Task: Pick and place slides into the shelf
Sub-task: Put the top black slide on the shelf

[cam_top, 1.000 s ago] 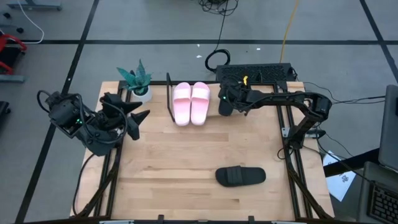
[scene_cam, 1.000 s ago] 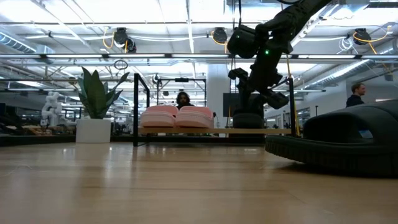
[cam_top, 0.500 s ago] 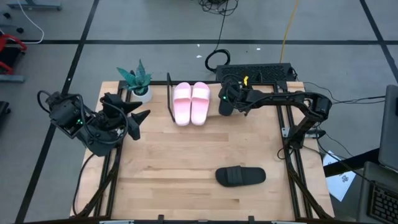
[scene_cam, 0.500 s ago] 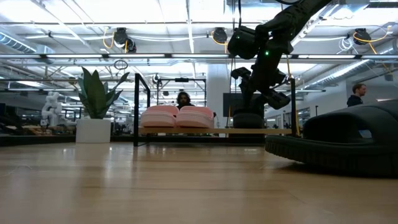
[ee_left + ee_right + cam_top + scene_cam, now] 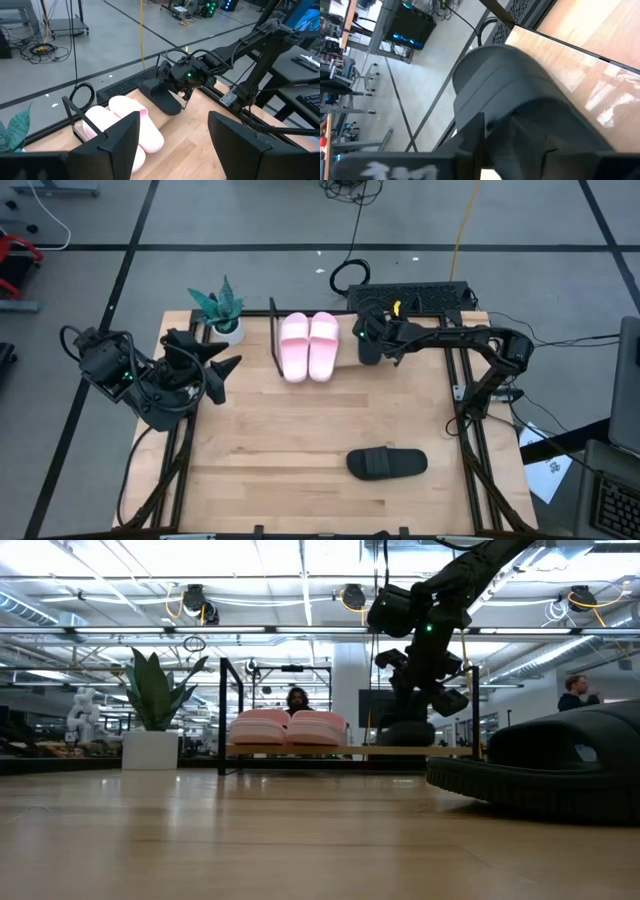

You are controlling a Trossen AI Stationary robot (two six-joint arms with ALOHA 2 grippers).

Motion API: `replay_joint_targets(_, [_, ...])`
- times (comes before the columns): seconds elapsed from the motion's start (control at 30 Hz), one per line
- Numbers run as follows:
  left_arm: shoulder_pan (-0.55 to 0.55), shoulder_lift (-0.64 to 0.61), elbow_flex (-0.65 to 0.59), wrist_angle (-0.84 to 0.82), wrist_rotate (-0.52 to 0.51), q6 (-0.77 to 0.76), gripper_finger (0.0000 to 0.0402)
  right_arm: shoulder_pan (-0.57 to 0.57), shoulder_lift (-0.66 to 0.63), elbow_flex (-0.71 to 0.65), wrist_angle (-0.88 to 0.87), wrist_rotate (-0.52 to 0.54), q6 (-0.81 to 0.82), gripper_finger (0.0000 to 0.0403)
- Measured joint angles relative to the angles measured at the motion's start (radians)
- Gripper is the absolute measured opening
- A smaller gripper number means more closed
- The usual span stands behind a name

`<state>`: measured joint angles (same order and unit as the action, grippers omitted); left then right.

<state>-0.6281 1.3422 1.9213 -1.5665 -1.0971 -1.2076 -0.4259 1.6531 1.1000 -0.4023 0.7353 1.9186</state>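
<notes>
Here, black slide [image 5: 369,345] on shelf [image 5: 440,751], directly under right claw [image 5: 378,340]

Both arms are built from matte black segmented links joined by rounded cylindrical joint housings. The left arm [image 5: 130,380] carries a bulky black wrist block with a small green indicator light and loose black cable loops at its shoulder end. The right arm [image 5: 470,340] consists of long slender black links with an angled elbow; a green indicator light shows on its wrist housing [image 5: 420,615]. Each arm ends in two flat, dark, wedge-shaped fingers [image 5: 117,137] with plain smooth faces. White markings show on the right gripper; no screws can be made out
</notes>
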Motion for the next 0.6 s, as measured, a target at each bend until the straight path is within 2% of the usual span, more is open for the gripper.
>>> replay_joint_targets(0.2, [0.0, 0.0, 0.0, 0.0, -0.003, 0.0, 0.0237, 0.0, 0.0, 0.0, 0.0, 0.023, -0.002, 0.0056])
replay_joint_targets(0.6, [0.0, 0.0, 0.0, 0.0, -0.003, 0.0, 0.0237, 0.0, 0.0, 0.0, 0.0, 0.005, -0.001, 0.0054])
